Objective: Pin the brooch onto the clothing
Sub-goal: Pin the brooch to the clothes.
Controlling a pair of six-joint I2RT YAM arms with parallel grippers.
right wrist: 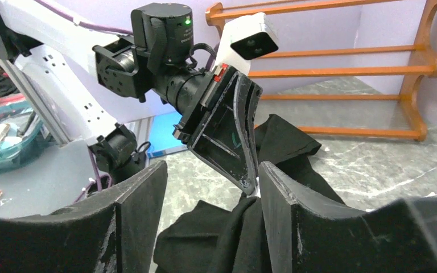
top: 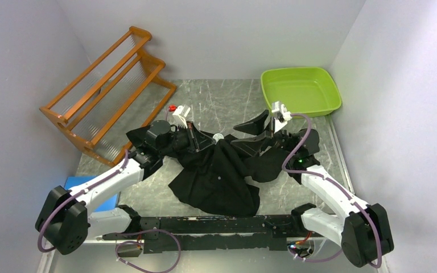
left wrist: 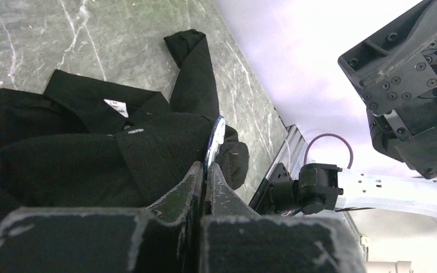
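Observation:
The clothing, a black collared shirt (top: 222, 173), lies crumpled on the marble table. Its white neck label (left wrist: 115, 106) and collar show in the left wrist view. My left gripper (top: 195, 136) is shut on the brooch (left wrist: 216, 132), a thin pale disc seen edge-on, pressed against a raised fold of the shirt; the brooch also shows in the top view (top: 218, 137). My right gripper (top: 251, 135) is open, facing the left one from the right. In the right wrist view its fingers (right wrist: 139, 196) stand wide apart around the left gripper's tip (right wrist: 249, 181), above the shirt (right wrist: 227, 239).
An orange wooden rack (top: 108, 85) stands at the back left. A green tub (top: 300, 91) sits at the back right. A blue flat object (top: 88, 186) lies by the left arm. A small red and white piece (top: 177, 111) is part of the left gripper.

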